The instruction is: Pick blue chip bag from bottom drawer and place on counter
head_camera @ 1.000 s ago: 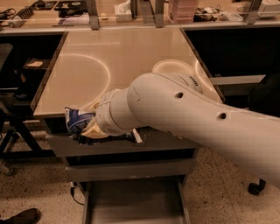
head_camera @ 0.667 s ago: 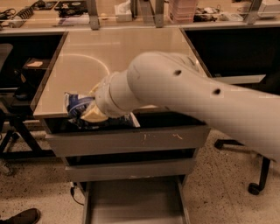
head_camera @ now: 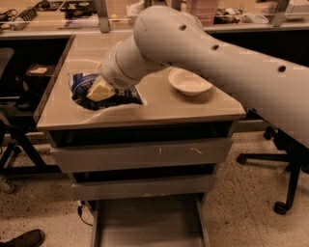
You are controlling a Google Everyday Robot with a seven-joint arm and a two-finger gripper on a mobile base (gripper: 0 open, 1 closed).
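The blue chip bag [head_camera: 79, 83], dark blue with white patches, is at the left part of the beige counter [head_camera: 193, 108], low over or on its surface; I cannot tell which. My gripper [head_camera: 99, 90] is shut on the bag's middle, its pale fingers pressed into the foil, with the big white arm [head_camera: 203, 53] reaching in from the right. The bottom drawer [head_camera: 147, 224] stands pulled open below, its grey floor bare.
A white bowl [head_camera: 188, 82] sits on the counter right of the gripper. Two closed grey drawer fronts [head_camera: 145, 154] lie under the counter. A cluttered workbench [head_camera: 58, 12] runs behind. An office chair base [head_camera: 285, 193] stands at right, a shoe [head_camera: 21, 238] at bottom left.
The arm has lifted the bag from in front of the counter's near edge up and over onto the counter's left part. The bowl now shows.
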